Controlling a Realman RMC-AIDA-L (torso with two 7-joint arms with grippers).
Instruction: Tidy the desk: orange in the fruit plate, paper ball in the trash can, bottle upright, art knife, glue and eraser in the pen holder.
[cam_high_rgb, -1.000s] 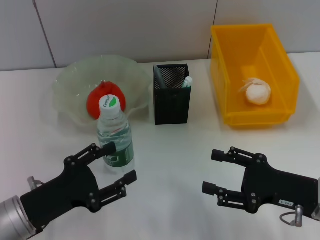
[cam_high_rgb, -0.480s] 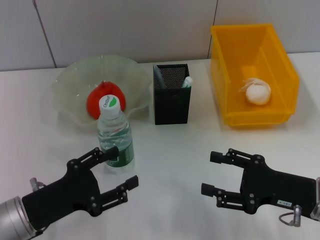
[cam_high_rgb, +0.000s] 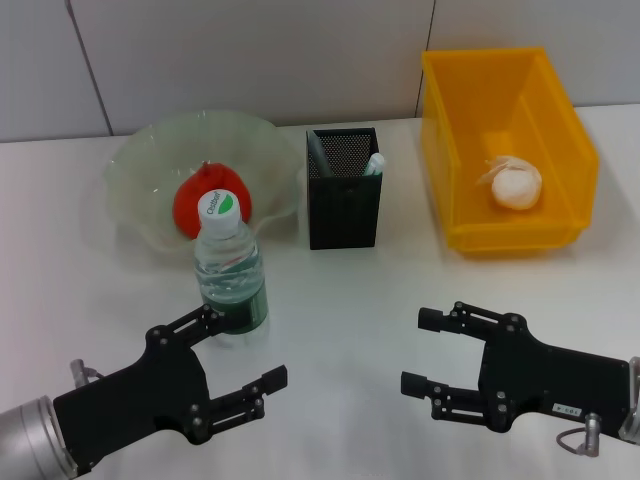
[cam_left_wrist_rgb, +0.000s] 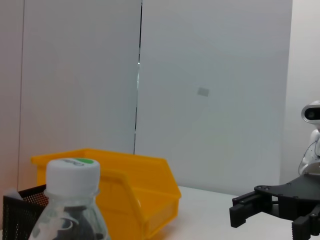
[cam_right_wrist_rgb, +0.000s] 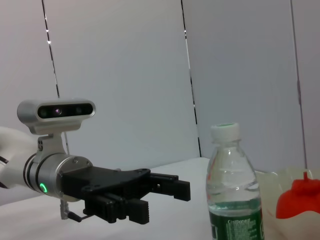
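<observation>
- Left gripper (cam_high_rgb: 245, 350) is seen low over the desk's (cam_high_rgb: 340, 300) near-left area, jaws spread wide, nothing held; its far finger sits just beside the bottle's base, contact not resolvable.
- Fruit plate (cam_high_rgb: 135, 180), a clear glass bowl, is placed at the far-left side; the orange (cam_high_rgb: 195, 200) is already in it.
- Water bottle (cam_high_rgb: 230, 270) is stood upright, white cap on, just in front of the fruit plate.
- Black mesh pen holder (cam_high_rgb: 343, 205) is located at far centre; two items are seen poking out, not identifiable.
- Right gripper (cam_high_rgb: 425, 350) is held at the near-right side, jaws released, empty.
- Yellow bin (cam_high_rgb: 560, 150) is set at the far-right corner, paper ball (cam_high_rgb: 516, 184) inside.
</observation>
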